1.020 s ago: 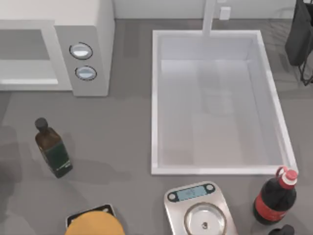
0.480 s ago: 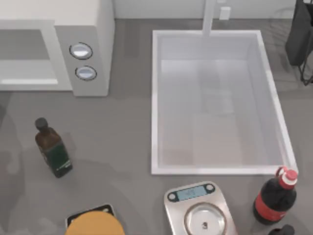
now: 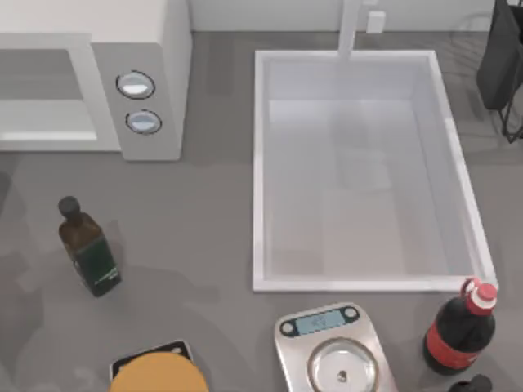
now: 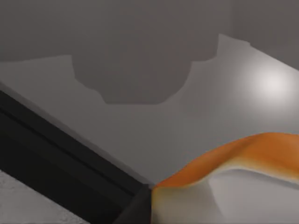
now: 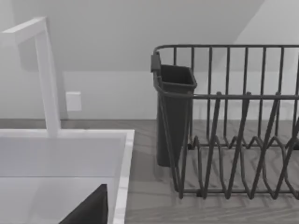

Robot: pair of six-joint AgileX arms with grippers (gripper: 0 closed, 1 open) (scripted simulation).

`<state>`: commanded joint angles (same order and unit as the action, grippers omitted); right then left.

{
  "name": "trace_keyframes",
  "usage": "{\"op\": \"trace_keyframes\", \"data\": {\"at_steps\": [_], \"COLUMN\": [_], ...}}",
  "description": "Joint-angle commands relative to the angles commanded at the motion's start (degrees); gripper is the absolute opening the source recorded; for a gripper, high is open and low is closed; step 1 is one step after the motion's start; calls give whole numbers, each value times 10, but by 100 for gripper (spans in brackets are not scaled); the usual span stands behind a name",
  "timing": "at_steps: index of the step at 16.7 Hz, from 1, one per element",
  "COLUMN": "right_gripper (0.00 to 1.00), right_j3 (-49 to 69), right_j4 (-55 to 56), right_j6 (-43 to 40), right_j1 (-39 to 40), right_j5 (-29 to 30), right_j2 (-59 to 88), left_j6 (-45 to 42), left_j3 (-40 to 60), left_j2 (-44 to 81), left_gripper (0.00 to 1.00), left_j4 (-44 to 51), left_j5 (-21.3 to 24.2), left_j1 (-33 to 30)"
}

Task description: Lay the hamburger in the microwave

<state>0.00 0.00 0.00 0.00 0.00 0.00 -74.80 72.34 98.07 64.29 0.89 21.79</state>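
One microwave with two knobs, two bottles, one hamburger; finger states indiscernible.

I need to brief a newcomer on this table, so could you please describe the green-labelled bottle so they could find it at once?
Start at the microwave in the top view's upper left corner, then look down across the grey table toward its left edge. There the green-labelled bottle stands alone, dark brown glass with a black cap, unlike the red-capped cola bottle on the right.
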Motion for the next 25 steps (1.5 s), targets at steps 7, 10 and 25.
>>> {"op": "trace_keyframes", "data": {"at_steps": [7,10,25], "right_gripper": [100,100,100], "right_j3": [0,0,0], "right_j4": [0,0,0], "right_j6": [0,0,0], "right_j1": [0,0,0], "right_j5": [0,0,0], "right_j2": [0,0,0], "left_j6": [160,260,670], "left_j3": [-54,-90,-235], "left_j2": [33,60,207], "left_gripper": [0,0,0], "left_j4": [-207,-369,-1118], "left_j5": [64,101,147], "left_j1": [-20,-40,-79]}}
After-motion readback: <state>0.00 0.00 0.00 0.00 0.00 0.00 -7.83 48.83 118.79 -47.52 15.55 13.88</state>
